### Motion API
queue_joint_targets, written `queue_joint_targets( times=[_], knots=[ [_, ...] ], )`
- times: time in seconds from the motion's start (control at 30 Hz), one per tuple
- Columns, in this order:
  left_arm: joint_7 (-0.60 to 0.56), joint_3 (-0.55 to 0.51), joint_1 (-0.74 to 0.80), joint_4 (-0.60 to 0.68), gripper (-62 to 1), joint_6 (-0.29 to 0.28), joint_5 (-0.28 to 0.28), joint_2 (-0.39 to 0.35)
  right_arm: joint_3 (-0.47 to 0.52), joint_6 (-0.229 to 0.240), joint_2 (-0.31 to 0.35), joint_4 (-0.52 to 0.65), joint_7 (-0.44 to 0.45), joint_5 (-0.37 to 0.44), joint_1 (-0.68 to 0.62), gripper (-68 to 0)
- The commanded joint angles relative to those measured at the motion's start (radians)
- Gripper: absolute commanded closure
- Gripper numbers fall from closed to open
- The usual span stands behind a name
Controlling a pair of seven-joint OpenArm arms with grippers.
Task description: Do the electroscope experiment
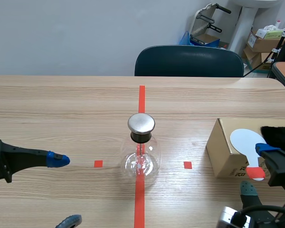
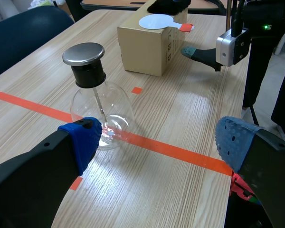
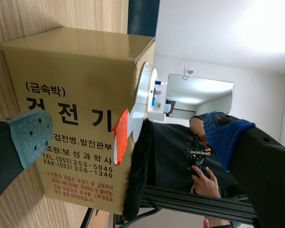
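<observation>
Scene view, left gripper [image 1: 64, 190] partly open near flask [image 1: 140, 159], right gripper [image 1: 257, 168] spread at box [image 1: 223, 152]

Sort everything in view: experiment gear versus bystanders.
Job: glass electroscope flask, white paddle, black fuzzy cloth, cardboard kit box under those two.
Lying about: dark chair, cartons in the far corner.

Left end effector [image 2: 159, 142] held well above the table, fingers partly open; right end effector [image 3: 128, 135] spread wide

A passable gap lies between flask [image 1: 140, 160] and cardboard box [image 1: 224, 154].
</observation>
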Motion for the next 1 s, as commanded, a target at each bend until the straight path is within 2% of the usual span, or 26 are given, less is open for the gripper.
queue_joint_targets(
  times=[0.0, 0.97],
  knots=[
    [-0.017, -0.002, 0.0, 0.027, -51.4, 0.0, -0.006, 0.0, 0.002, -0.058, 0.002, 0.008, -0.007, 0.007, 0.009, -67.9],
    [0.002, -0.002, 0.0, 0.027, -51.4, 0.001, -0.006, 0.0, 0.002, -0.058, 0.003, 0.008, -0.007, 0.007, 0.009, -67.9]
  ],
)
